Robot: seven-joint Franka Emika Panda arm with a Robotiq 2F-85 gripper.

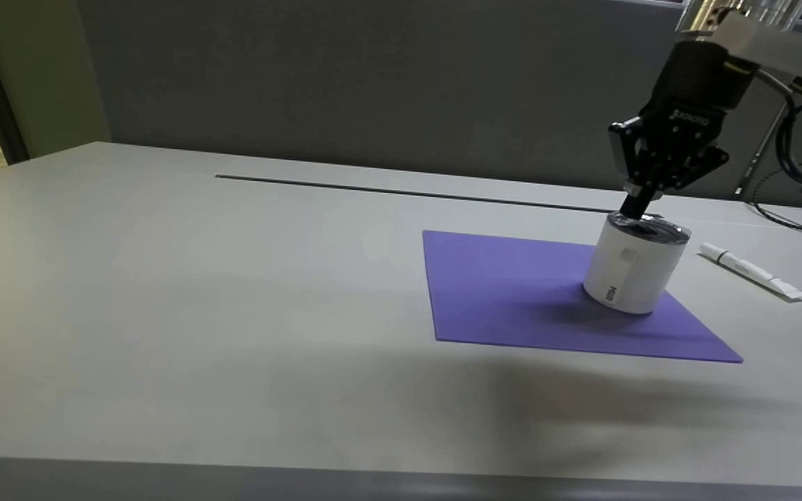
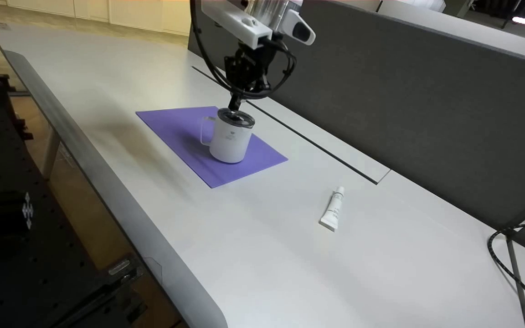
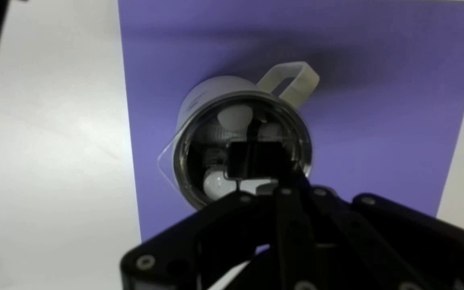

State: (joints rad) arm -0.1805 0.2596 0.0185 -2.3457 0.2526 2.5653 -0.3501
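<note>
Black and clenched, the gripper points downward, its fingers pressed together with nothing to be seen between them! Tips right down at the dark, see-through lid, and both exterior views put them on it or just above it; whether they actually bear on it can't be told. That lid covers the mouth of the white mug, and the mug is standing on the purple mat, near one edge, its handle jutting out over the purple. So, the score at this moment: mug on the mat, lid in place over it, tips at the lid, which looks more like the end of the action than the thick of it. No grip taken on anything, mug not lifted, and reflections plus the fingers themselves hide the middle of the lid in the wrist view, so what is being done there can't be read. Further out, off the mat, a white tube lies untouched on the pale table, well apart from the gripper. Beyond the mug, a dark strip runs along the tabletop, and behind it rises the grey partition.
</note>
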